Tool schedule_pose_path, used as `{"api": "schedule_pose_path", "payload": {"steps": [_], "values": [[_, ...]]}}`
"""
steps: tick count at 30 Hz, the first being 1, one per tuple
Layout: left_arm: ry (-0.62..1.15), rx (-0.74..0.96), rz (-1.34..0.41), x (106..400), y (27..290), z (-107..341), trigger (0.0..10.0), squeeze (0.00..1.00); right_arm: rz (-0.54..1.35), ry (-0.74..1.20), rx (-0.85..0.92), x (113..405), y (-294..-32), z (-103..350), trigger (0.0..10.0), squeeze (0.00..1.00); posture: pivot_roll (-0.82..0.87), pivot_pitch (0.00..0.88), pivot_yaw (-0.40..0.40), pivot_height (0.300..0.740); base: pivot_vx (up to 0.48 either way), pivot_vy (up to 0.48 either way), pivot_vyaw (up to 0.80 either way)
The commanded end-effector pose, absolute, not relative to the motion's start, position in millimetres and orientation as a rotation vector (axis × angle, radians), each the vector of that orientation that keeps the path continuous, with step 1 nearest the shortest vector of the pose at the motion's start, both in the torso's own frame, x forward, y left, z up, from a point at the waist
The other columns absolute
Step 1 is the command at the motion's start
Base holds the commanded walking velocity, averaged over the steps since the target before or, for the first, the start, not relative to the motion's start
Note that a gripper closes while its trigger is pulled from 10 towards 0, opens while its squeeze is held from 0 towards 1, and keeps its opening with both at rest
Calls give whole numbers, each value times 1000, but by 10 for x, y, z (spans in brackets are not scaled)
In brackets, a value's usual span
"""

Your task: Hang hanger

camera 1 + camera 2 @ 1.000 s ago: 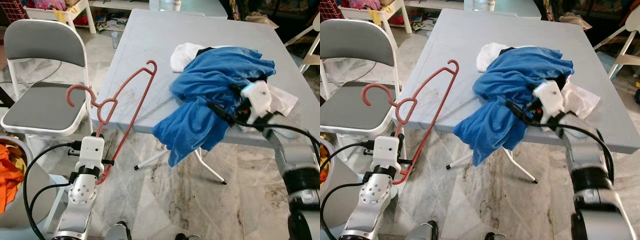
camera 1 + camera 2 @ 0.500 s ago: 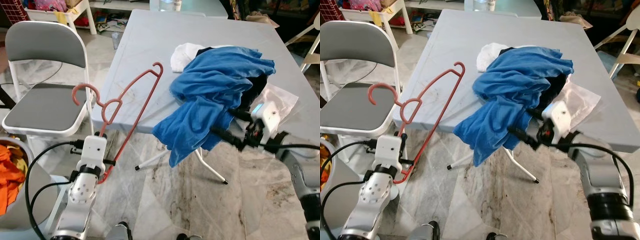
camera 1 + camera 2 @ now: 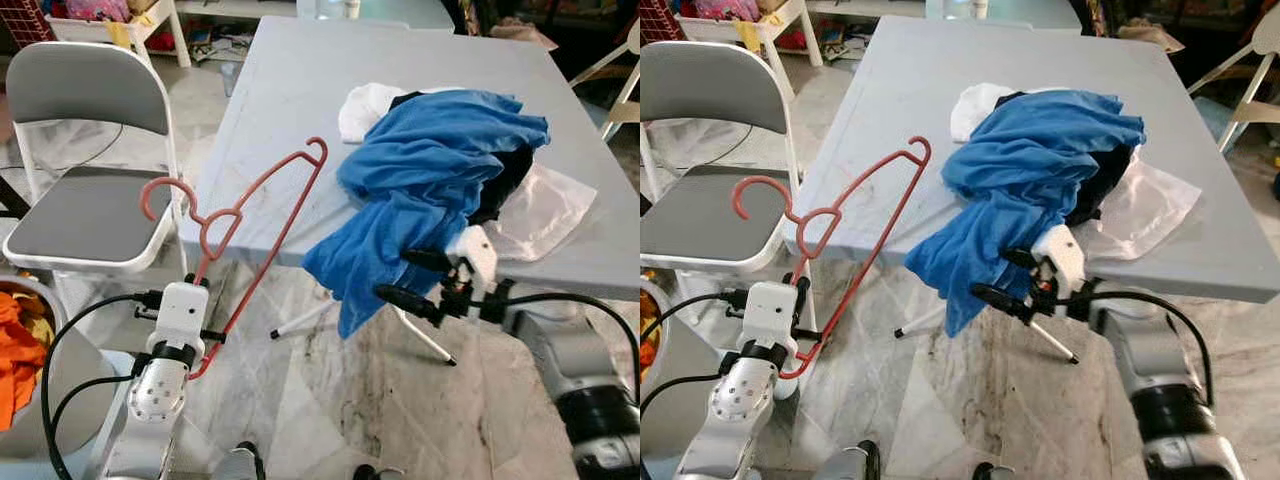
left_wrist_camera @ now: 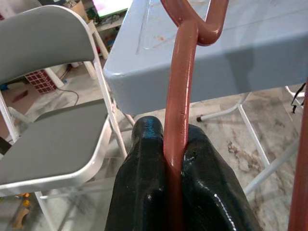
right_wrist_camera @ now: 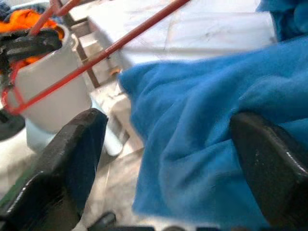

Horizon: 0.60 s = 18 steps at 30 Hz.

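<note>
Left hand (image 3: pixel 176 300) squeezes the red hanger (image 3: pixel 262 220) tight just below its neck, so the hook end sticks up beside the grey worktop (image 3: pixel 290 90). Holding it like that probably leaves the far side free for a shirt. Right hand (image 3: pixel 415 278) is wide open with nothing in it, low by the worktop edge, right at the hanging part of the blue cloth (image 3: pixel 430 175), maybe ready to grab it. That cloth lies in a heap half off the worktop, over white cloth (image 3: pixel 362 105) and something dark. What the dark thing is stays hard to tell. No rail or hook for hanging can be made out. A folding chair (image 3: pixel 90 180) stands near.
</note>
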State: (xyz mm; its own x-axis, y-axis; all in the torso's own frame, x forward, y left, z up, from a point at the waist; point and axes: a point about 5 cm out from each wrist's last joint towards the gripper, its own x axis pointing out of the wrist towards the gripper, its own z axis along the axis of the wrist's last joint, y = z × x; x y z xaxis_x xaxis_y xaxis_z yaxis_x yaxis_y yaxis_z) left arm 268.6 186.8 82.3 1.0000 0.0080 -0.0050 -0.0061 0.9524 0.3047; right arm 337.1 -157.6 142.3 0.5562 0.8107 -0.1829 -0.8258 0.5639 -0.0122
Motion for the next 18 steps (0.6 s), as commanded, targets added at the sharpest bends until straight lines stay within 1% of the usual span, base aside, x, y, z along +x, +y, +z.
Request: {"api": "schedule_pose_path", "payload": {"steps": [1, 4, 5, 6, 8, 9, 10, 11, 12, 13, 14, 16, 18], "values": [[21, 304, 12, 2650, 1892, 806, 10000, 0, 946, 195, -122, 3413, -1541, 1357, 10000, 1000, 197, 213, -34, 740, 0, 0, 0], [11, 306, 16, 2641, 1899, 823, 10000, 0, 903, 209, -107, 3506, -1472, 1353, 10000, 1000, 203, 214, -38, 740, 0, 0, 0], [11, 307, 21, 2631, 1901, 826, 10000, 0, 858, 236, -127, 3584, -1424, 1338, 10000, 596, 210, 214, -43, 740, 0, 0, 0], [12, 307, 23, 2628, 1902, 826, 10000, 0, 842, 246, -134, 3609, -1410, 1332, 10000, 596, 210, 214, -43, 740, 0, 0, 0], [13, 306, 26, 2622, 1902, 823, 10000, 0, 800, 263, -152, 3659, -1394, 1325, 10000, 522, 214, 213, -46, 740, 0, 0, 0], [13, 306, 26, 2622, 1902, 823, 10000, 0, 800, 263, -152, 3659, -1394, 1325, 10000, 522, 214, 213, -46, 740, 0, 0, 0], [14, 306, 28, 2619, 1903, 823, 10000, 0, 771, 276, -168, 3687, -1394, 1319, 10000, 384, 216, 214, -46, 740, 0, 0, 0], [15, 305, 30, 2616, 1901, 823, 10000, 0, 725, 293, -192, 3726, -1404, 1309, 10000, 71, 219, 212, -49, 740, 0, 0, 0], [15, 305, 32, 2615, 1901, 823, 10000, 0, 677, 306, -214, 3760, -1418, 1305, 10000, 16, 219, 212, -49, 740, 0, 0, 0], [15, 305, 32, 2615, 1901, 823, 10000, 0, 677, 306, -214, 3760, -1418, 1305, 10000, 16, 219, 212, -49, 740, 0, 0, 0], [15, 304, 32, 2613, 1900, 824, 10000, 0, 635, 313, -232, 3791, -1433, 1308, 10000, 0, 219, 212, -49, 740, 0, 0, 0], [16, 303, 36, 2608, 1903, 824, 10000, 0, 518, 297, -287, 3868, -1485, 1361, 10000, 0, 224, 214, -51, 740, 0, 0, 0], [16, 302, 37, 2604, 1903, 826, 10000, 0, 438, 266, -301, 3924, -1516, 1429, 10000, 0, 225, 216, -49, 740, 0, 0, 0]]}}
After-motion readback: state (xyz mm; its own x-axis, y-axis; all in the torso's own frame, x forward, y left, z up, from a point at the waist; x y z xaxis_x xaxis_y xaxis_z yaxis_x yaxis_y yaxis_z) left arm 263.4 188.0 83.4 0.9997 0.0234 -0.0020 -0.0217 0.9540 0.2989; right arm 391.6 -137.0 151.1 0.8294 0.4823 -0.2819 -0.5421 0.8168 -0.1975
